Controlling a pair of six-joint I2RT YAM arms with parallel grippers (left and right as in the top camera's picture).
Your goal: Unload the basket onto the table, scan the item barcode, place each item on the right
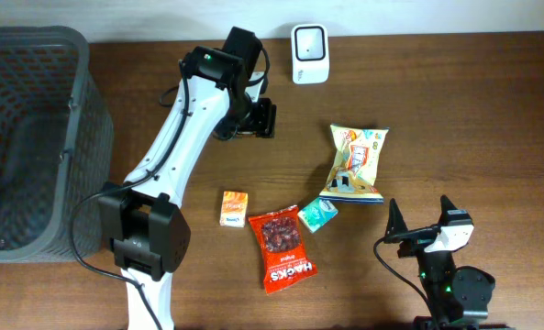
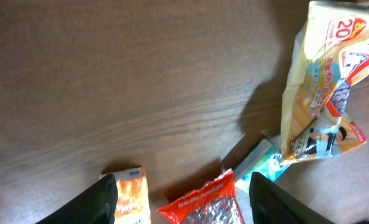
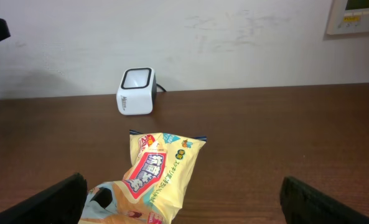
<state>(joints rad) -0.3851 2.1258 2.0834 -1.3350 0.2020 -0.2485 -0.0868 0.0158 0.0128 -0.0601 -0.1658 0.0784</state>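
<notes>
The white barcode scanner stands at the table's back edge and shows upright in the right wrist view. A yellow snack bag lies mid-table, with a teal packet, a red bag and a small orange box nearer the front. My left gripper hovers open left of the scanner, holding nothing. In its wrist view the open gripper frames the orange box and red bag far below. My right gripper rests open at the front right, its open jaws facing the yellow bag.
A dark grey mesh basket fills the left side of the table. A pale wall rises behind the scanner in the right wrist view. Bare wood stretches right of the yellow bag.
</notes>
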